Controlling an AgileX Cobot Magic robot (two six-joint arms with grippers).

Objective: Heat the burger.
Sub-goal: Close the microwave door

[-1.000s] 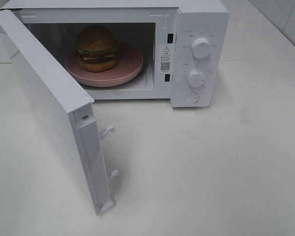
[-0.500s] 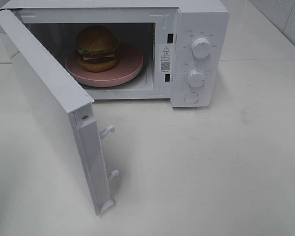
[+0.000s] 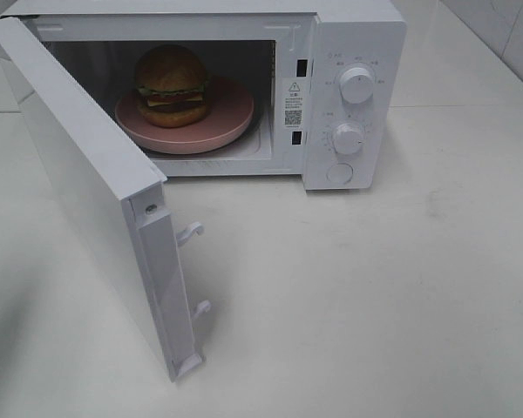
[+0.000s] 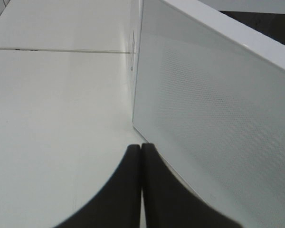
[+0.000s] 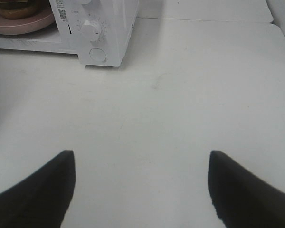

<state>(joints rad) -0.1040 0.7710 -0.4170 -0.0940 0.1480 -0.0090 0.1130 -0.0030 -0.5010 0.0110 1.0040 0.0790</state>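
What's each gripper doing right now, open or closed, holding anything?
Left gripper: closed, holding nothing, beside the microwave door.
Right gripper: open, empty, above the table.

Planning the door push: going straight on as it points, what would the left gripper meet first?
Most likely the outer face of the microwave door, close ahead of the left gripper with its jaws shut; depth is unclear.

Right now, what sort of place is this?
Probably a kitchen-like test setup: a white microwave with its door open, a burger on a pink plate inside, all on a plain white table.
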